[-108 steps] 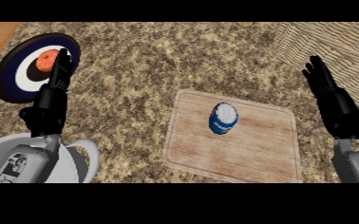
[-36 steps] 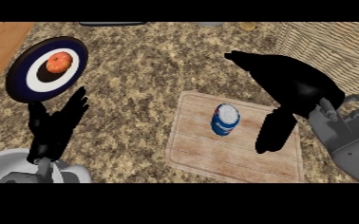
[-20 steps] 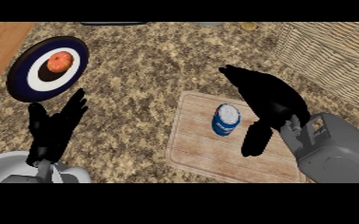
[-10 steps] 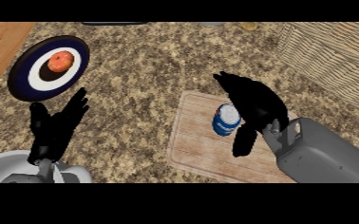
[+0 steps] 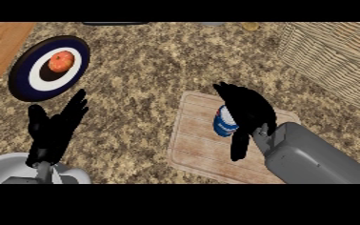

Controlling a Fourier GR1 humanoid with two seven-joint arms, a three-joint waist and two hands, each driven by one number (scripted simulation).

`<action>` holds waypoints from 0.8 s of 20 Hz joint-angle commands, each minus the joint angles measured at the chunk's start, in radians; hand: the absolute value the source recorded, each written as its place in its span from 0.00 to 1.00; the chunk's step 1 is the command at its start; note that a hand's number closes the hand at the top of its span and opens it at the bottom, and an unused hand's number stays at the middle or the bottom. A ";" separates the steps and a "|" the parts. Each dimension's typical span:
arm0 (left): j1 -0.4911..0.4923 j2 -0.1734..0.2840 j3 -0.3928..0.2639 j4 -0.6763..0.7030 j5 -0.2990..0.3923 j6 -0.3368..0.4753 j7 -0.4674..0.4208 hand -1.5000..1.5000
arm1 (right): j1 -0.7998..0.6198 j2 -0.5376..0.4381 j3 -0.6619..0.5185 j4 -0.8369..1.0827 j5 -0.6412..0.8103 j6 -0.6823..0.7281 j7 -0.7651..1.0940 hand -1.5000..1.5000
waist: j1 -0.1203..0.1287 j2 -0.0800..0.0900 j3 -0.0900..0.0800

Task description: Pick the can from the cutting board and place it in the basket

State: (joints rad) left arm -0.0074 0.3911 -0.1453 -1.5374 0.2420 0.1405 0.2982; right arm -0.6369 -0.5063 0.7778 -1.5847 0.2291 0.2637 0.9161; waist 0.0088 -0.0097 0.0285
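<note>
Speckled stone counter (image 5: 147, 71) carries a pale wooden cutting board (image 5: 197, 148) with the blue-and-white can (image 5: 224, 122) upright on it. Right hand (image 5: 246, 112) curves just beside the can, fingers parted. Left hand (image 5: 55, 128) rests spread. Woven wicker basket (image 5: 325, 52) stands far right.

The right hand (image 5: 246, 112) hides the can's (image 5: 225, 122) right side; the basket (image 5: 325, 57) is cut off at the right edge.

speckled granite counter (image 5: 155, 66), wooden strip (image 5: 13, 33)
</note>
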 commanded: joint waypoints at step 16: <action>0.101 -0.065 -0.015 0.112 -0.033 0.002 -0.019 0.50 | -0.032 0.060 0.034 0.109 0.162 0.007 -0.127 1.00 | 0.011 0.014 -0.030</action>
State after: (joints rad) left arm -0.0107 0.3701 -0.1322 -1.5281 0.2272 0.1276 0.3031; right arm -0.6321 -0.4617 0.7937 -1.4989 0.3425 0.2599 0.8125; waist 0.0082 -0.0087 0.0299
